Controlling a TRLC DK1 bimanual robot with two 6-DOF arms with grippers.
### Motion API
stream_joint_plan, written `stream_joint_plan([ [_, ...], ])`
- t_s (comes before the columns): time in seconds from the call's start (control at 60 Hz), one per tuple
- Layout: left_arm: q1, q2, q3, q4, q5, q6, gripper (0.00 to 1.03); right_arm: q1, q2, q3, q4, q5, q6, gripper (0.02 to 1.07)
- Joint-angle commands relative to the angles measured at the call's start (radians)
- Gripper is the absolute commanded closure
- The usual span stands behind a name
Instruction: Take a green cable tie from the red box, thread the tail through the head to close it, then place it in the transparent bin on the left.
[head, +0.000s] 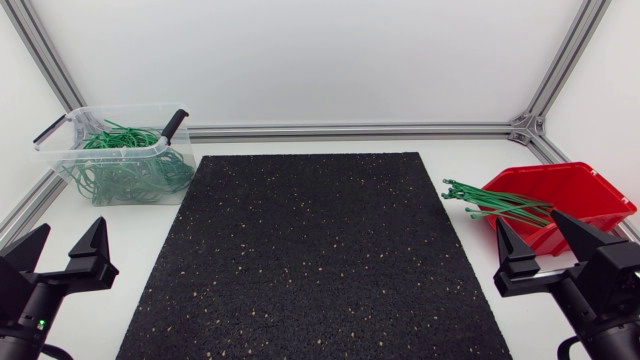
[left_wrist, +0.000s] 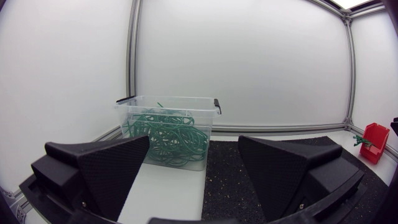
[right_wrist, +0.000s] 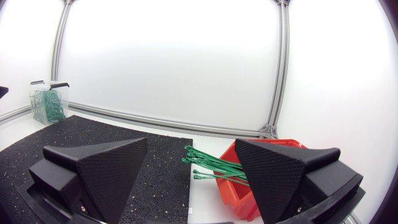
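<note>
With the right tool (head: 528, 222) wide open and empty near the red box (head: 592, 188) on the right, it should pinch just one green tie (head: 488, 200) poking out its left side.

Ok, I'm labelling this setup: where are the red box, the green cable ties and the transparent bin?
red box (head: 585, 200), head view, on its inner wall.
green cable ties (head: 495, 201), head view, middle of the bundle.
transparent bin (head: 105, 151), head view, on its near rim.
</note>
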Motion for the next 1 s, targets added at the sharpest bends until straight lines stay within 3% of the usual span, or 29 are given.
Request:
stream_joint_plan([
  [0.0, -0.007, -0.007, -0.044, -0.004, -0.002, -0.023, 0.04, 0.000, -0.012, -0.022, -0.002, 0.006, 0.014, 0.05],
  [0.283, -0.008, -0.006, -0.044, -0.004, -0.002, -0.023, 0.04, -0.005, -0.012, -0.010, 0.000, 0.006, 0.015, 0.05],
  [0.467, -0.008, -0.006, -0.044, -0.004, -0.002, -0.023, 0.04, -0.003, 0.021, 0.167, -0.137, 0.009, 0.037, 0.05],
  [0.867, -0.007, -0.006, -0.044, -0.005, -0.002, -0.023, 0.04, -0.084, 0.518, 0.674, -0.359, -0.027, 0.031, 0.05],
  [0.983, -0.007, -0.004, -0.044, -0.005, -0.002, -0.021, 0.04, -0.115, 0.680, 0.808, -0.453, -0.030, -0.043, 0.05],
])
